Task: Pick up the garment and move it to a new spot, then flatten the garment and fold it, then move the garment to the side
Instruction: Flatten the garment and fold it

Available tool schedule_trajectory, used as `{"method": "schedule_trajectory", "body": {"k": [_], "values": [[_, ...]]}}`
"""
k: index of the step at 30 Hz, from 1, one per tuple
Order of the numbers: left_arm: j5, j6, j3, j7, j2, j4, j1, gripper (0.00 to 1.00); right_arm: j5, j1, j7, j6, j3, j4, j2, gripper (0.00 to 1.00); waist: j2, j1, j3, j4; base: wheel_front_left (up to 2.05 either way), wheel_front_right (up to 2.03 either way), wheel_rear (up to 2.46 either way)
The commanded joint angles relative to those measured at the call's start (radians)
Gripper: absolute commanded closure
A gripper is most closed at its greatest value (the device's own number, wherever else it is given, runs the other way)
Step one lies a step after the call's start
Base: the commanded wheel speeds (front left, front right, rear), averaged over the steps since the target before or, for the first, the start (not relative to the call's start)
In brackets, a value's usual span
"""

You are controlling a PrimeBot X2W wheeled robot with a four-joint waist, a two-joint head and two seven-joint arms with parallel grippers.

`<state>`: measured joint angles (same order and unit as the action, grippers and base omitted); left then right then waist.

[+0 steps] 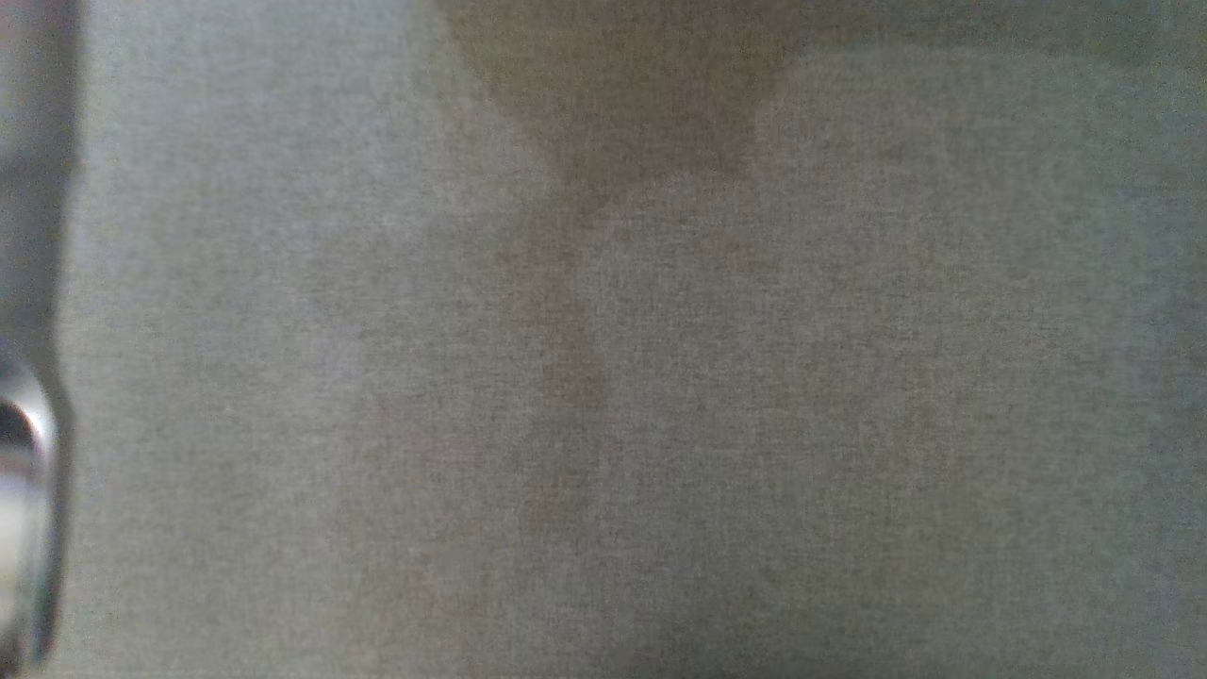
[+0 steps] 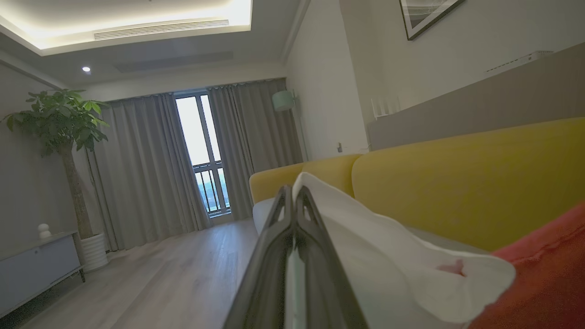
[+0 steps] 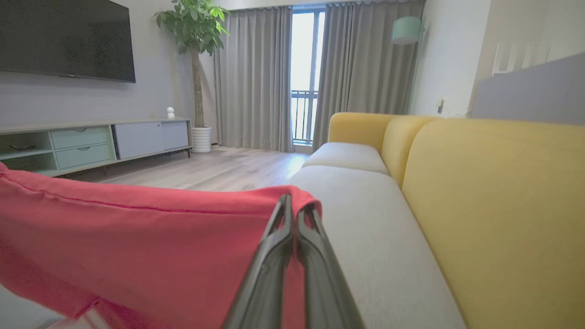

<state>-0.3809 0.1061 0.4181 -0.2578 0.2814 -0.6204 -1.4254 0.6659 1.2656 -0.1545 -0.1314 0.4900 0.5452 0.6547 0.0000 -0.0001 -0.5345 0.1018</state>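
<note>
Garment [image 3: 137,237] red at R tool [image 3: 297,205], white at L tool [image 2: 293,191], both clamped.

My head camera was looking at a grey woven cloth surface [image 1: 849,377] from very close, its fine weave reaching from edge to edge and slightly out of focus. A darker, brownish shadow [image 1: 613,104] spread wide at the top centre, then narrowed into a faint band running down the middle. Along the left edge stood a blurred upright thing [image 1: 28,443], dark grey above and shiny silver lower down; I could not tell what it was. The far right of the cloth looked a shade greener.
</note>
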Motion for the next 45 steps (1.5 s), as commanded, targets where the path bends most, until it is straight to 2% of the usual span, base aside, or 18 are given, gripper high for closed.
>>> {"method": "schedule_trajectory", "body": {"k": [1, 7, 14, 22, 27, 36, 41, 45], "values": [[-0.018, 0.007, -0.027, -0.004, 0.052, 0.074, 0.048, 1.0, 0.031, -0.069, -0.028, 0.001, 0.0, -0.013, 0.036, 1.0, 0.0, 0.0001, 0.06, 0.01, 0.0, 0.0, 0.0], [-0.093, 0.01, -0.023, -0.003, 0.087, 0.213, 0.411, 1.0, 0.131, -0.349, -0.073, 0.001, 0.014, -0.016, 0.066, 1.0, 0.0, 0.0001, 0.211, 0.007, 0.0, 0.0, 0.0], [-0.208, -0.03, -0.04, 0.034, 0.144, 0.423, 0.867, 1.0, 0.225, -0.679, -0.09, 0.001, 0.009, -0.07, 0.083, 1.0, 0.0, 0.0001, 0.36, -0.02, 0.0, 0.0, 0.0], [-0.271, -0.094, -0.037, 0.041, 0.173, 0.559, 1.234, 1.0, 0.251, -0.9, -0.094, 0.001, -0.015, -0.121, 0.076, 1.0, 0.0, 0.0001, 0.42, -0.049, 0.0, 0.0, 0.0], [-0.294, -0.141, -0.013, 0.058, 0.167, 0.633, 1.408, 1.0, 0.24, -1.027, -0.095, 0.001, -0.046, -0.158, 0.076, 1.0, 0.0, 0.0001, 0.45, -0.052, 0.0, 0.0, 0.0], [-0.28, -0.244, 0.036, 0.114, 0.17, 0.755, 1.597, 1.0, 0.212, -1.255, -0.057, 0.001, -0.135, -0.244, 0.054, 1.0, 0.0, 0.0001, 0.473, -0.044, 0.0, 0.0, 0.0], [-0.276, -0.259, 0.045, 0.131, 0.159, 0.77, 1.58, 1.0, 0.179, -1.288, -0.026, 0.001, -0.187, -0.263, 0.008, 1.0, 0.0, 0.0001, 0.468, -0.045, 0.0, 0.0, 0.0], [-0.268, -0.259, 0.036, 0.127, 0.138, 0.747, 1.499, 1.0, 0.161, -1.246, 0.017, 0.001, -0.195, -0.267, -0.022, 1.0, 0.0, 0.0001, 0.432, -0.051, 0.0, 0.0, 0.0]]}}
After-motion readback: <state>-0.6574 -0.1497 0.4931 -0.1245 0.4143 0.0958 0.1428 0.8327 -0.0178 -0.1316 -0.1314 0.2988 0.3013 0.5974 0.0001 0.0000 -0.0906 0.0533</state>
